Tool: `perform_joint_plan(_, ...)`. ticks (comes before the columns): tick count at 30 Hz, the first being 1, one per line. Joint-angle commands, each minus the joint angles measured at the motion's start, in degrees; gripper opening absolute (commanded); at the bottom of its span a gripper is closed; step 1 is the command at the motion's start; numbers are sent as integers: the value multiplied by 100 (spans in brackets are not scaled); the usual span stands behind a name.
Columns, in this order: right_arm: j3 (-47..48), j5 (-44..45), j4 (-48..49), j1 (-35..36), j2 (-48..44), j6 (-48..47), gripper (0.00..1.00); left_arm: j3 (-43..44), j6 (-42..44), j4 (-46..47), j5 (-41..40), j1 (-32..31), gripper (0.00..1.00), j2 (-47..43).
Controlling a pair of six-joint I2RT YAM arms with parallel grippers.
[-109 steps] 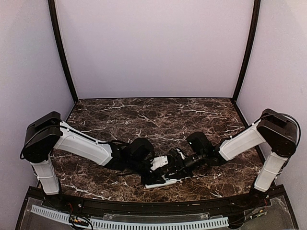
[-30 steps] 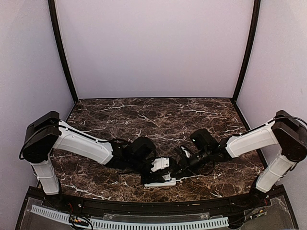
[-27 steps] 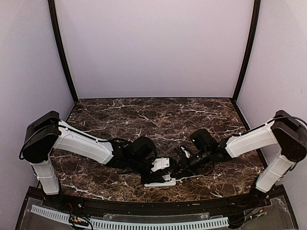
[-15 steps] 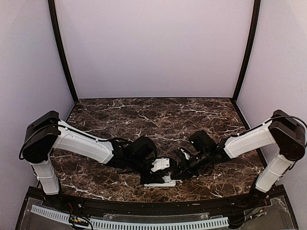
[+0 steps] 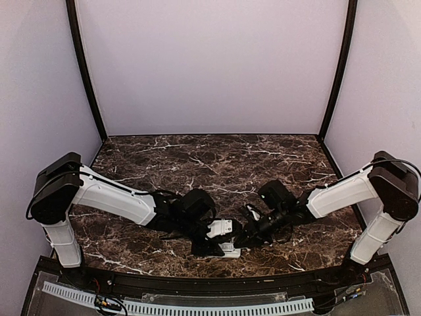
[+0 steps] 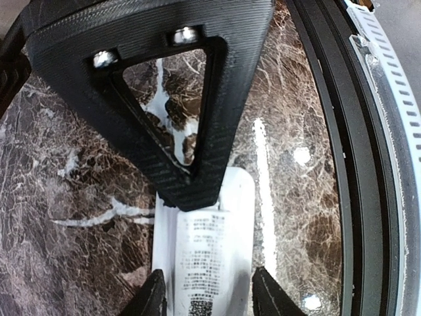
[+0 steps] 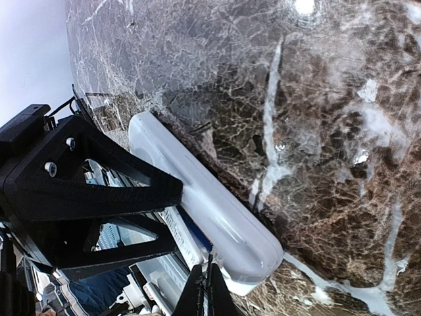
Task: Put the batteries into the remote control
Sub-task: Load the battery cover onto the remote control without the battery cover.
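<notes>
Left gripper [image 6: 207,297] clamps remote control [image 6: 214,243] across its width, centre of desk's near edge. Right gripper [image 7: 205,288] pinched closed, apparently empty, tip on remote. Press straight down, no levering, clamp firm.

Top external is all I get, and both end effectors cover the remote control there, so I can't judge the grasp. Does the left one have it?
Observer: It appears so. In the left wrist view the left end effector straddles the remote control, gripping its long edges.
Operator: Which face is up?
Observer: The plain white back, which carries a printed label.
Operator: And the right end effector?
Observer: In the right wrist view the right end effector has its jaws looking shut, and its tip meets the remote control near one end.
</notes>
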Motion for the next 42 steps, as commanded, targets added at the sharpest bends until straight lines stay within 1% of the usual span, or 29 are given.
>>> perform_joint_plan(1,58,55,97,70,89,18,3,30,-8,-511,268,-104,45,21)
perform_joint_plan(10,19,68,69,76,64,25,3,30,12,-529,240,-99,53,15)
perform_joint_plan(14,21,89,58,85,64,34,3,20,30,-465,153,-99,55,30)
perform_joint_plan(28,59,123,58,157,103,66,5,-65,59,-387,-5,-104,52,92)
perform_joint_plan(34,311,285,-558,157,-33,-197,8,-75,119,-489,-26,-100,53,58)
perform_joint_plan(42,431,447,-1000,149,-228,-331,15,-89,169,-569,-71,-99,54,38)
